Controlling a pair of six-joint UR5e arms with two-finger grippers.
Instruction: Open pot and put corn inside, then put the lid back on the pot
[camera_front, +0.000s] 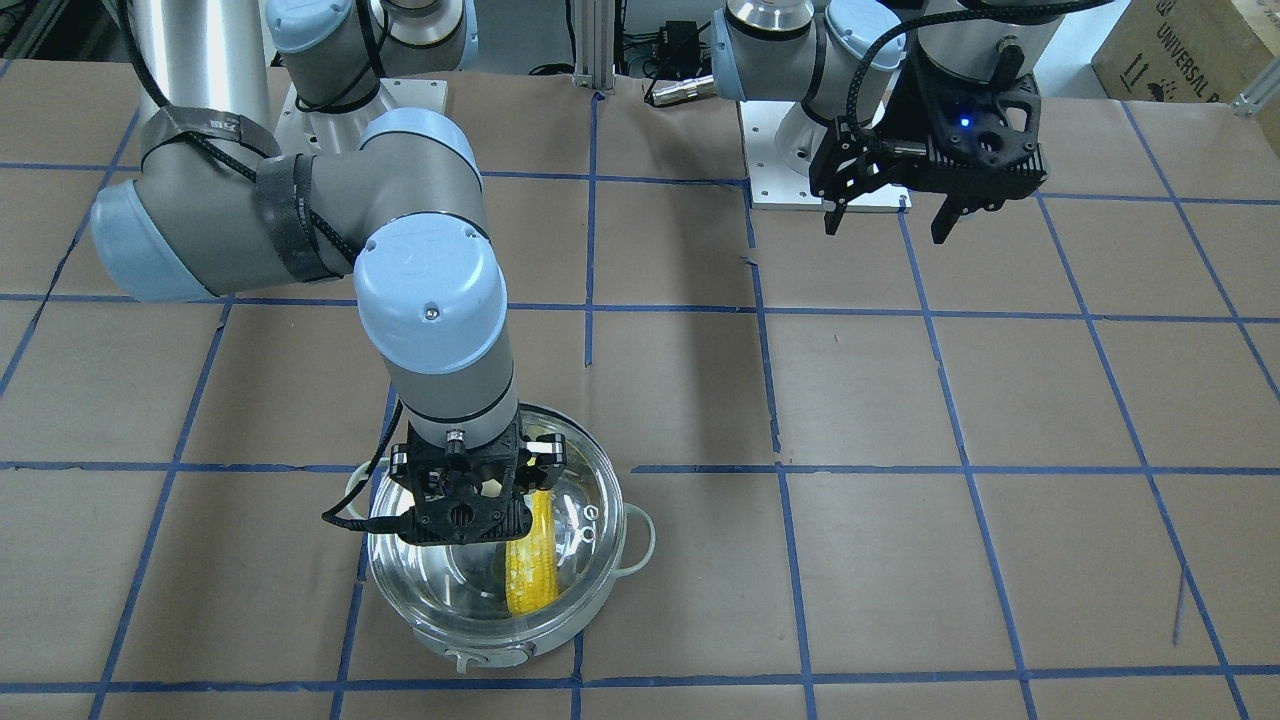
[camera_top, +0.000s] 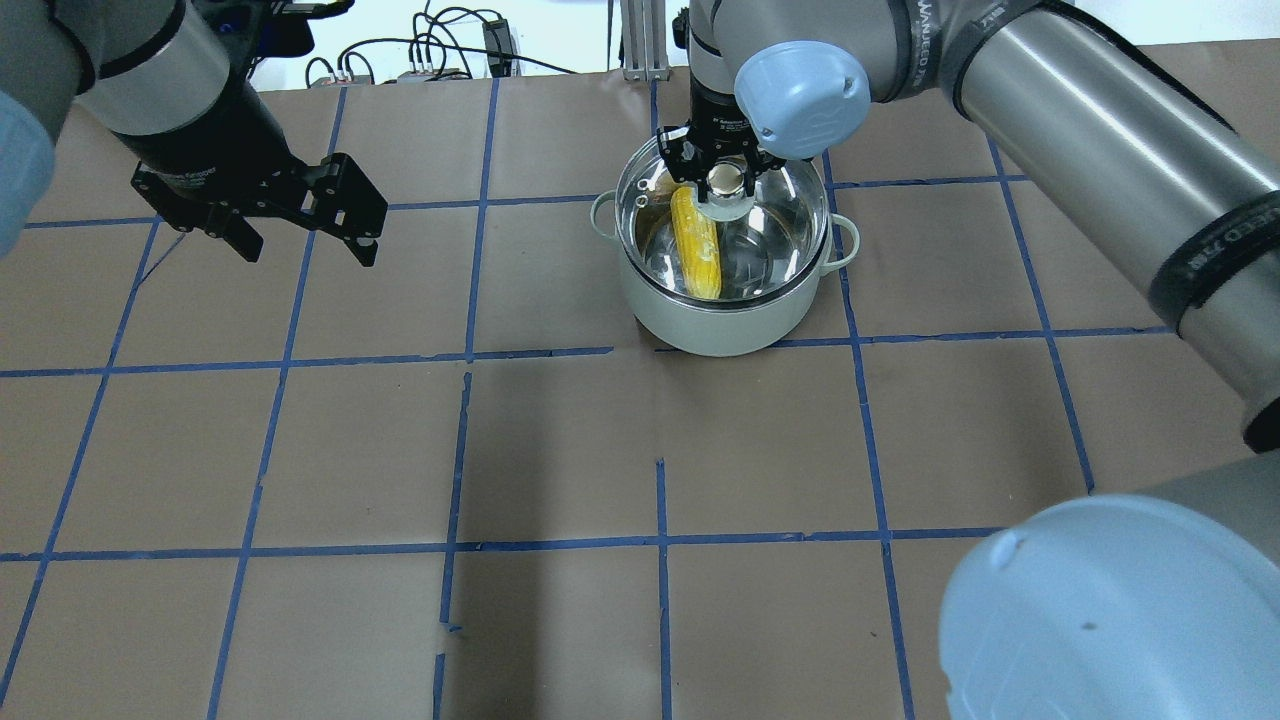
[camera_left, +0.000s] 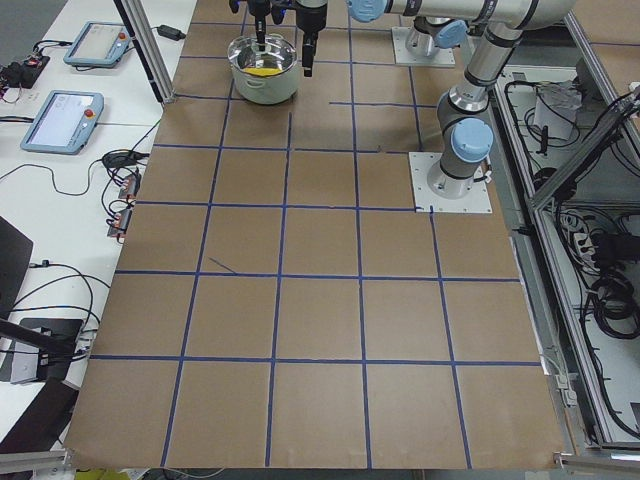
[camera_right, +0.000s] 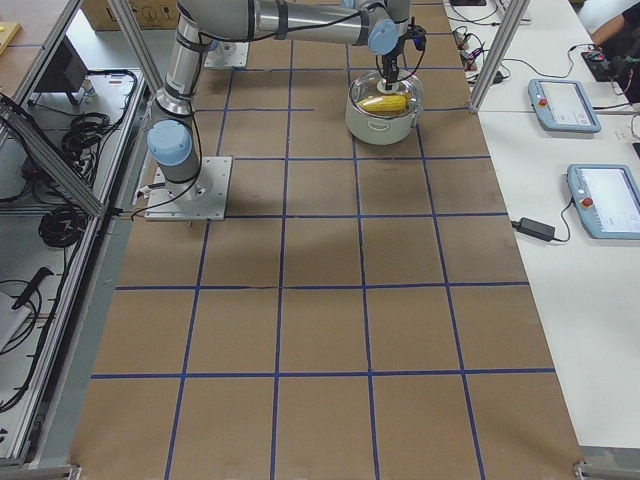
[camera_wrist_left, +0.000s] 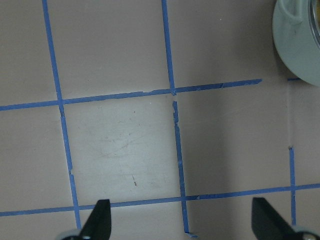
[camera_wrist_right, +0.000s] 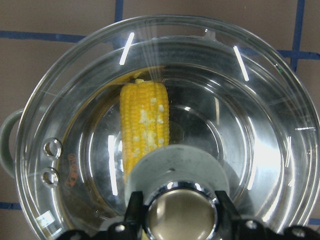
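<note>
The right gripper (camera_top: 722, 175) clamped the knob (camera_wrist_right: 180, 215) of the glass lid (camera_top: 770, 215) over the pot (camera_top: 715, 325), corn (camera_top: 697, 243) inside; rigid, slick and breakable, the lid seemed best held by that knob, while the left gripper (camera_top: 308, 250) hung open well apart from the pot.

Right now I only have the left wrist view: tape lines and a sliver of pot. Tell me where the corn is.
Observer: The corn lies inside the pot, under the lid, which is clear glass.
Operator: Report what holds that lid.
Observer: The right end effector is shut on the knob of the lid, a finger on each side.
Operator: Say whether the lid is seated.
Observer: It covers the pot's mouth. I cannot tell whether it rests on the rim.
</note>
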